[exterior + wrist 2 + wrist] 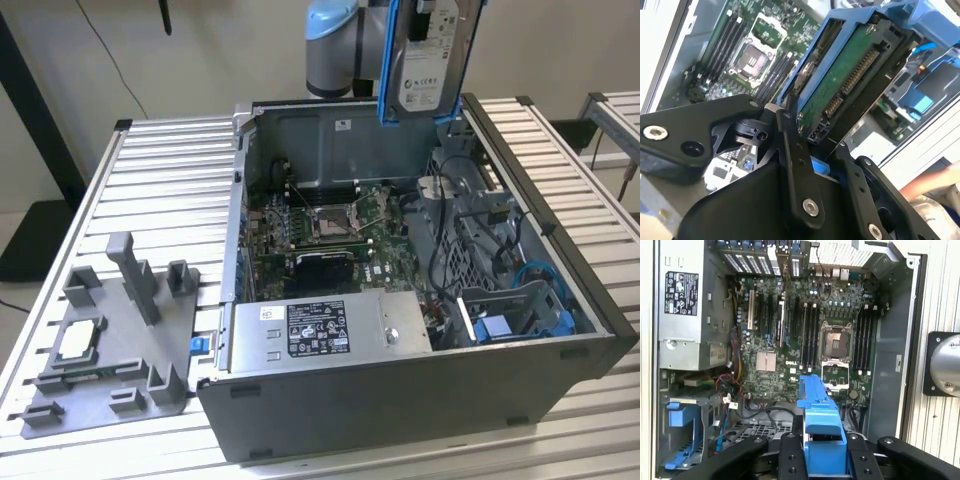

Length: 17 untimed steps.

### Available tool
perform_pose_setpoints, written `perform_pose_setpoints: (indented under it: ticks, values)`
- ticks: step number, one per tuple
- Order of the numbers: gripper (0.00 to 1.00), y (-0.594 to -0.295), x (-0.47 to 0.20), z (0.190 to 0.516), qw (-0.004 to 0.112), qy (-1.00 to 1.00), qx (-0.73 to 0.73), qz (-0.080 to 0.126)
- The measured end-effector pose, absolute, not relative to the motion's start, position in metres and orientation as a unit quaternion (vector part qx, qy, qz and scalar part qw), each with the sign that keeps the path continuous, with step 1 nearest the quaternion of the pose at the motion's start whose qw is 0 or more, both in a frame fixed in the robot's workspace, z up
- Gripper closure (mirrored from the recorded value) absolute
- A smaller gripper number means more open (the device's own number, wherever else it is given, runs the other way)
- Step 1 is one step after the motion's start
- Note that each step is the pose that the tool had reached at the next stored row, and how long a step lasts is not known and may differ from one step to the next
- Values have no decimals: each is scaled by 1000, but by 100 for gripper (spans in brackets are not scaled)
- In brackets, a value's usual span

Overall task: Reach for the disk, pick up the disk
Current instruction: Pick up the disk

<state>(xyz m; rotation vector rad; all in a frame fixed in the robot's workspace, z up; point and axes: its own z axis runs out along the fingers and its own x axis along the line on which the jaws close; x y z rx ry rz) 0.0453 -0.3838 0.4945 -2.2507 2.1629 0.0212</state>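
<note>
silver disk [432, 62] (bright blue bracket), green motherboard [330, 225], grey case [400, 390].

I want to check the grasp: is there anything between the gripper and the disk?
Only the disk's blue bracket. The gripper is shut on the disk, which hangs above the open computer case in the exterior view.

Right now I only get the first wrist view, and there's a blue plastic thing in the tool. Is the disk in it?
Observer: Yes. In the exterior view the disk hangs upright in its blue bracket, white label showing, above the open computer case.
Operator: Is the tool really squeezing it?
Observer: In the second wrist view the tool is shut on the disk, and the green circuit board side faces that camera.
Operator: Is anything sitting outside the computer?
Observer: A grey plastic fixture stands on the table at the exterior view's left, holding a small square silver chip.
</note>
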Motion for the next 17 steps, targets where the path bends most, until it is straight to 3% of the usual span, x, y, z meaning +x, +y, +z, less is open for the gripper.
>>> perform_pose_setpoints:
  ticks: [17]
  values:
    - [100, -384, 110, 494, 10, 693, -721, 7]
